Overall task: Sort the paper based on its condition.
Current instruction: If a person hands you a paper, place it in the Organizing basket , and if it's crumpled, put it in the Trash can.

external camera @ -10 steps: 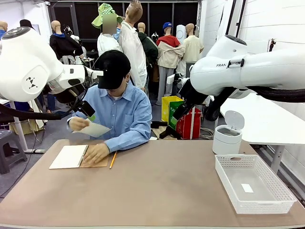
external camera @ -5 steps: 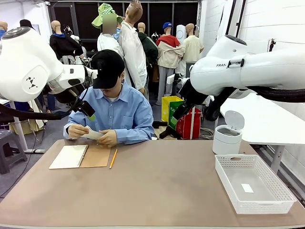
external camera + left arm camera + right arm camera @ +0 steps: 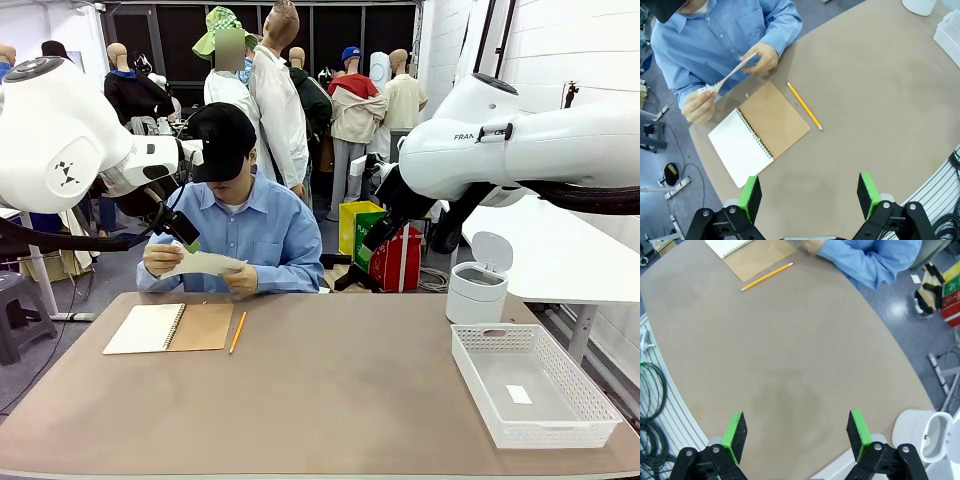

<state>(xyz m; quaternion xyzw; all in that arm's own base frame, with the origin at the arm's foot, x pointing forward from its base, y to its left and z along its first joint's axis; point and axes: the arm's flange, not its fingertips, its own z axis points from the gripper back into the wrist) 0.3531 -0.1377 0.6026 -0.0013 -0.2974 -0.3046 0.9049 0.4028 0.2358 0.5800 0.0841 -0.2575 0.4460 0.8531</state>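
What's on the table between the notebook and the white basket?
Just a yellow pencil beside the notebook; the front view shows bare table from there to the basket.

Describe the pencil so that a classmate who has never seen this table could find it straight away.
Start at the brown table and look to the open spiral notebook in front of the person in the blue shirt. The pencil lies just beside the notebook's tan cover, toward the table's middle. It is the one thin yellow-orange stick there, apart from the notebook.

Front view faces across the table [image 3: 330, 400]; both wrist views look down on it.
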